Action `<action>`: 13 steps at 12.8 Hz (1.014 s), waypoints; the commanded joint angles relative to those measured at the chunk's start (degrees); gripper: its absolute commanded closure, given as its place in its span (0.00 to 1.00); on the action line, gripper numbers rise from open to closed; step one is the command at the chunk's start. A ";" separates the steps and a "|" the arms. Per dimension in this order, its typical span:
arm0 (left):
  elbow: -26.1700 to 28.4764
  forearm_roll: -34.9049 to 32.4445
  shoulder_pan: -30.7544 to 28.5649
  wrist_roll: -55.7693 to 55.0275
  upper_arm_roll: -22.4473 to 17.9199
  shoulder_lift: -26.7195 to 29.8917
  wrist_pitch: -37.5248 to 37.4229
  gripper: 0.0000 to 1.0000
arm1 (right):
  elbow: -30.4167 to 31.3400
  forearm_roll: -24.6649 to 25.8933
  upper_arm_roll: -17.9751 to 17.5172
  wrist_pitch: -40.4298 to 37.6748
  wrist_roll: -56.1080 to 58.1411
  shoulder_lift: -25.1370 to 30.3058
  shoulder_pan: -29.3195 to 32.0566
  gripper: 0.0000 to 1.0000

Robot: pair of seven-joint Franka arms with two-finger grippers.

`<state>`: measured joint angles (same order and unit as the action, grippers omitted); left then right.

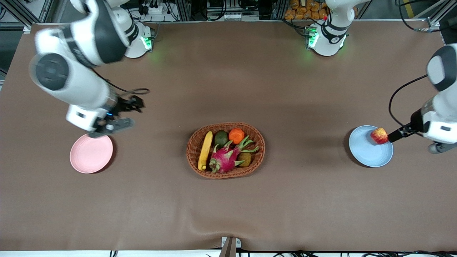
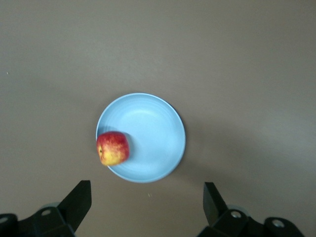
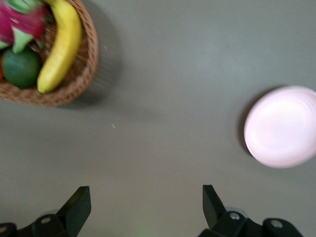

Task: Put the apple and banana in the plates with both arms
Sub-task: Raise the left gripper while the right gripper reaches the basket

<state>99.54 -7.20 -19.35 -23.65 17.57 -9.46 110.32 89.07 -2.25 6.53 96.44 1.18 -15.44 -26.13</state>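
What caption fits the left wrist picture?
Open left gripper above the blue plate, apple at its rim.

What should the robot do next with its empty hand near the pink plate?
Probably swing the open right gripper over to the basket for the banana. The apple already sits on the blue plate, while the pink plate holds nothing.

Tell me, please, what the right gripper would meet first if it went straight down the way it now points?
Probably bare brown tablecloth: the open right gripper points at cloth between the oval wicker basket and the round pale pink plate, touching neither, though depth is hard to judge.
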 commanded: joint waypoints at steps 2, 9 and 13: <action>-11.70 7.99 -0.51 5.01 0.71 1.73 -12.63 0.00 | -4.34 -1.44 0.59 11.45 0.32 -7.04 -4.09 0.00; -17.81 8.35 -0.60 8.44 0.71 5.94 -21.02 0.00 | -9.76 -3.64 0.67 32.74 -16.26 -20.04 -8.05 0.00; -17.19 8.26 2.80 13.79 -2.61 9.37 -21.11 0.00 | -13.74 -3.64 0.67 41.43 -22.10 -27.52 -8.85 0.00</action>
<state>81.87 0.45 -19.13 -12.80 17.40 -2.70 90.32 79.11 -5.29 6.54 135.06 -19.39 -38.76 -34.73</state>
